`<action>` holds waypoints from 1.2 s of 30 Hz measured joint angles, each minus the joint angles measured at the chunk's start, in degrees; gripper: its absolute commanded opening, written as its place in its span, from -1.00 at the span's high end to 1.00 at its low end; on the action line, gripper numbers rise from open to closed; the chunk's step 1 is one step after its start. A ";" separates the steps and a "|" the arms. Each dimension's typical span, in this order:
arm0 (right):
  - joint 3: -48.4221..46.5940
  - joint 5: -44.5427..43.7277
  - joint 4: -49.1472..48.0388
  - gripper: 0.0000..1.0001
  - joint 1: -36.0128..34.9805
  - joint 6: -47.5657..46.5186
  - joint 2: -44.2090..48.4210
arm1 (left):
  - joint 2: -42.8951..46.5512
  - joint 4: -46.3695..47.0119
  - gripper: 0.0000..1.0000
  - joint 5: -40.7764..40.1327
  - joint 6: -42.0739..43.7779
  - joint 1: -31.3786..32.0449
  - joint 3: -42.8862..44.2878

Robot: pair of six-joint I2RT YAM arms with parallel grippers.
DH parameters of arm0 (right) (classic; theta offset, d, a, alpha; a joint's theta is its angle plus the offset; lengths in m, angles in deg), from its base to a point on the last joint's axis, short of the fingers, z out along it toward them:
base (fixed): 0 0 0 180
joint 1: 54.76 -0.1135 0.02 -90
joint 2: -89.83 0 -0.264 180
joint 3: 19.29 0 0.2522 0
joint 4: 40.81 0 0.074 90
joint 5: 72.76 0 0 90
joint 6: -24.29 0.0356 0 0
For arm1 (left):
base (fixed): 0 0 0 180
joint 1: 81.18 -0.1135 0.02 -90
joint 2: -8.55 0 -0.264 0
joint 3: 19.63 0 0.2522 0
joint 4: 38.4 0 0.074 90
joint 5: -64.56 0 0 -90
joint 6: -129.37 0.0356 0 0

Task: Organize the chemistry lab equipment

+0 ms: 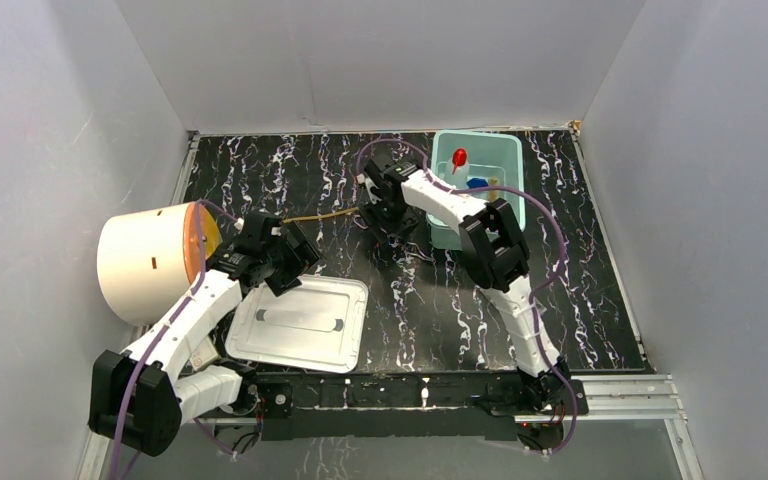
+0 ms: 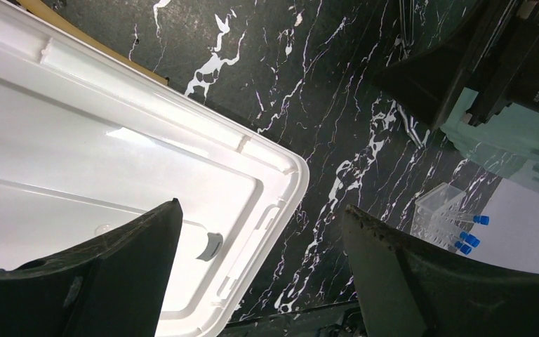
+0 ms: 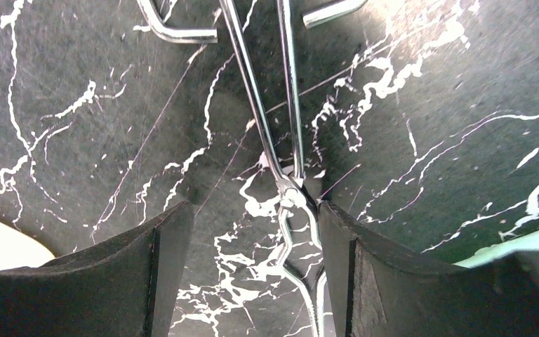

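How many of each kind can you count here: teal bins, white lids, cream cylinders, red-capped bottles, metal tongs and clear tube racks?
Teal bin: 1
White lid: 1
Cream cylinder: 1
Red-capped bottle: 1
Metal tongs: 1
Clear tube rack: 1
Total: 6

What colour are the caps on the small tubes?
Blue caps, clearest in the left wrist view.

Overhead overview — two close, downward wrist views
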 measured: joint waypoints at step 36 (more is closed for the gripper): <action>29.22 -1.86 -7.21 0.04 -7.82 15.56 18.80 | 0.66 0.09 -0.67 0.09 0.22 -0.24 -1.97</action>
